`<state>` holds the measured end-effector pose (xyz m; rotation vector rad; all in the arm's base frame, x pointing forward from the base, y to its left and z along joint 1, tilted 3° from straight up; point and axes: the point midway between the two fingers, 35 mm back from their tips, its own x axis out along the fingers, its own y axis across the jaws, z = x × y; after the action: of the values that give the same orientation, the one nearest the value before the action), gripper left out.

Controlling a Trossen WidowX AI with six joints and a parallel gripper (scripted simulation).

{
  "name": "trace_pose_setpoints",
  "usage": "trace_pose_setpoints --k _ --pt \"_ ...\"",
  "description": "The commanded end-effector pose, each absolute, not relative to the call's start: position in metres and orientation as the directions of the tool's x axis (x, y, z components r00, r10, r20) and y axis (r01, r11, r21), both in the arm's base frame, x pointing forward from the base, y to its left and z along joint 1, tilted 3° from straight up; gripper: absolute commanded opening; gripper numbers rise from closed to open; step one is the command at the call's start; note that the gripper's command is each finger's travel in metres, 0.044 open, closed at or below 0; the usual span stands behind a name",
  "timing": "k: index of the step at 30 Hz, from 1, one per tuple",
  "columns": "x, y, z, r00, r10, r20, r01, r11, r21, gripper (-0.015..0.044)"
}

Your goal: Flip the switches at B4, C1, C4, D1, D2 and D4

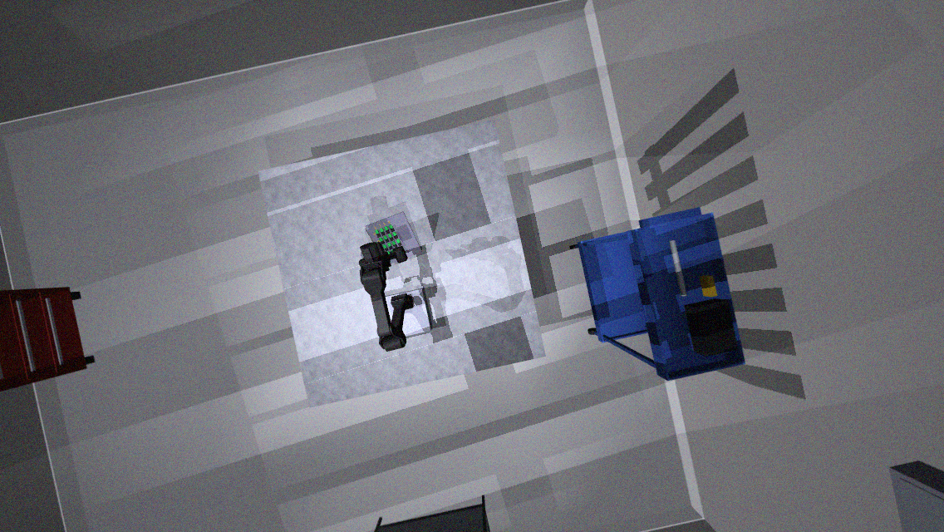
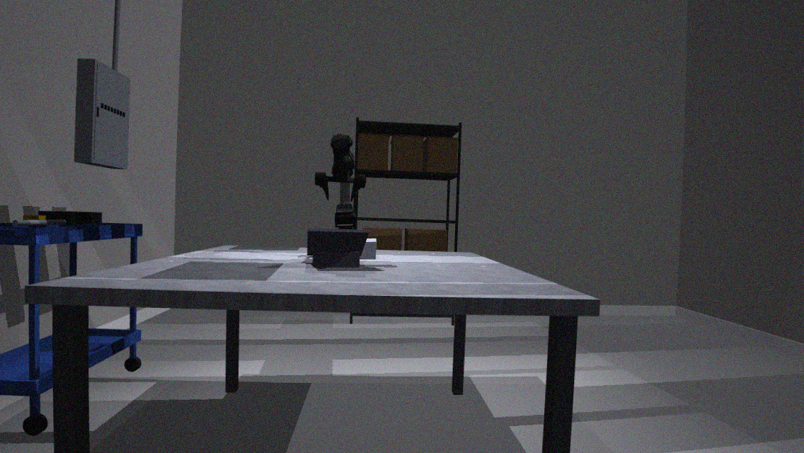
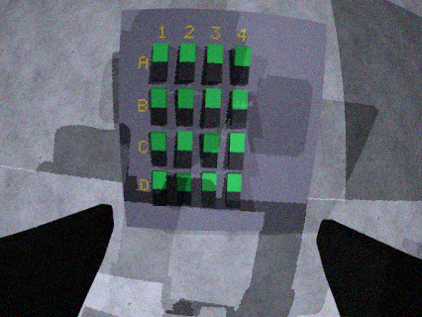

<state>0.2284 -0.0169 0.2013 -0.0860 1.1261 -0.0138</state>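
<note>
Standing on the bench (image 1: 343, 191) (image 2: 315, 304), the switch panel (image 1: 406, 226) (image 2: 337, 247) (image 3: 289, 185) carries four lettered rows and four numbered columns of two-tone switches, each with its green half toward row A and its black half toward the arm; the dark arm (image 1: 381, 307) (image 2: 342, 157) reaches to the panel's near side, its claw (image 1: 388, 252) (image 2: 340, 190) (image 3: 218, 226) spread nearly fully, fingers well apart and grasping nothing, raised above the bench; in the wrist view the fingertips flank the panel's lower end beyond row D; which end of each switch is raised cannot be told; a blue cart (image 1: 728, 297) (image 2: 33, 337) stands beside the bench
</note>
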Motion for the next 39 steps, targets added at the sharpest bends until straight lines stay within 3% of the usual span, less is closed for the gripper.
trace_pose_setpoints --k 1,6,15,39 --pt "0.231 -0.018 0.199 0.431 -0.053 -0.901 -0.034 0.997 -0.075 0.0374" --pt "0.279 -0.041 0.138 0.449 -0.025 -0.893 -0.075 0.995 -0.066 0.0242" --pt "0.289 -0.046 0.118 0.46 -0.021 -0.888 -0.081 0.995 -0.066 0.0006" --pt "0.306 -0.047 0.081 0.477 -0.019 -0.879 -0.081 0.995 -0.066 0.0"
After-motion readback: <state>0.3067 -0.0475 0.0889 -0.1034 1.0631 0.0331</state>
